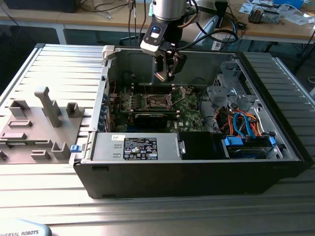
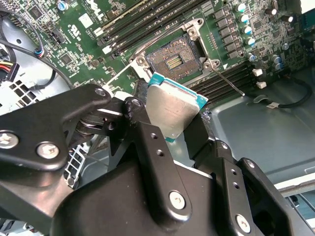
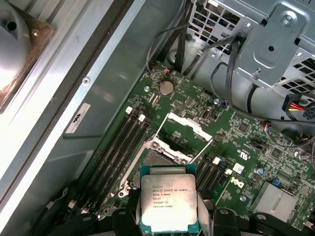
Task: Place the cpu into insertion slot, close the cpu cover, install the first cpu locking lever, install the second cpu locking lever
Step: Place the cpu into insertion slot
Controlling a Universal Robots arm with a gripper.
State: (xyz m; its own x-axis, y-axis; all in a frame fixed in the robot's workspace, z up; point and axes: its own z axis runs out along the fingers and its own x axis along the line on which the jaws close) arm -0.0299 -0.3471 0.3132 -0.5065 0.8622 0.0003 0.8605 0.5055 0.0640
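My gripper [image 1: 165,73] hangs inside the open computer case, shut on the cpu [image 2: 174,110], a flat square chip with a silver top and teal edge. In both wrist views a black finger presses on each side of the cpu [image 3: 169,201]. The insertion slot [image 2: 174,61] lies open on the green motherboard [image 1: 189,112], some way below the chip and apart from it. Its dark centre is bare, and in the first wrist view the chip partly covers the insertion slot [image 3: 165,156]. The cpu cover [image 3: 189,127] stands swung up at the slot's right edge in the exterior view. A thin locking lever [image 2: 229,81] sticks out beside the slot.
The black case [image 1: 197,177] has tall walls around the board. A power supply [image 1: 135,147] lies along its front, and a drive cage with coloured cables [image 1: 241,125] sits at the exterior view's right. Memory slots [image 3: 115,147] flank the socket. A grey fixture plate [image 1: 34,123] lies outside the case.
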